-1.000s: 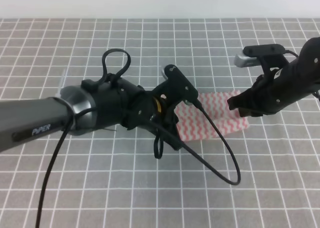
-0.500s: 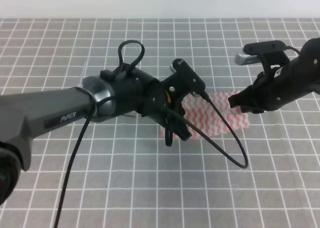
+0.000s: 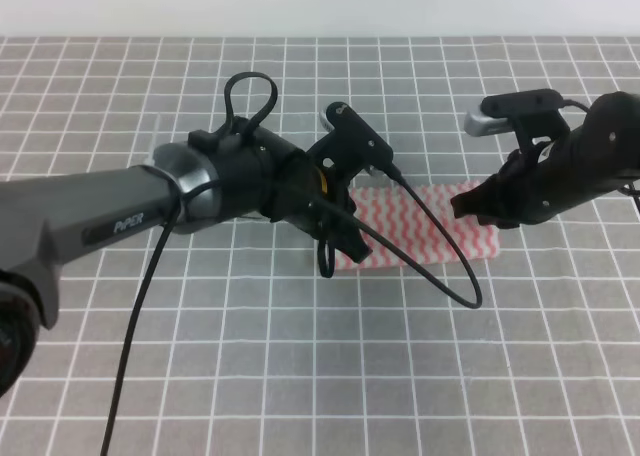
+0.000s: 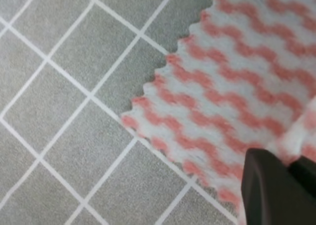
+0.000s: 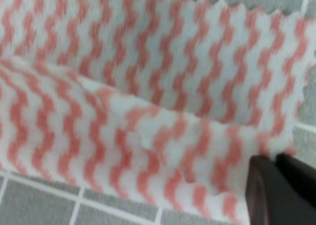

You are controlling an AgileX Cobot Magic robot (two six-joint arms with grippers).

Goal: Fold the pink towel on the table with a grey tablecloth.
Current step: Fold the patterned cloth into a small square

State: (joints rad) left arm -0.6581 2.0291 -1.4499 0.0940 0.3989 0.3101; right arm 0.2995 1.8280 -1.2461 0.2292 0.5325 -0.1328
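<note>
The pink towel [image 3: 425, 231] lies as a low zigzag-striped strip on the table with a grey tablecloth [image 3: 300, 376], between my two grippers. My left gripper [image 3: 338, 254] is at the towel's left end. In the left wrist view its dark fingers [image 4: 269, 190] are closed with a lifted fold of the towel [image 4: 232, 82] rising between them. My right gripper [image 3: 478, 211] is at the towel's right end. The right wrist view shows the towel [image 5: 148, 87] doubled over itself, and its edge is pinched at the right gripper [image 5: 276, 161].
A black cable [image 3: 440, 276] from the left arm loops over the towel's front edge. White grid lines cover the grey cloth [image 4: 59, 87] on all sides. A pale wall runs along the table's far edge [image 3: 320, 38].
The left arm swung right over the towel, then drew back left and slightly away. The towel now looks flatter and narrower. The right gripper shifted only slightly.
</note>
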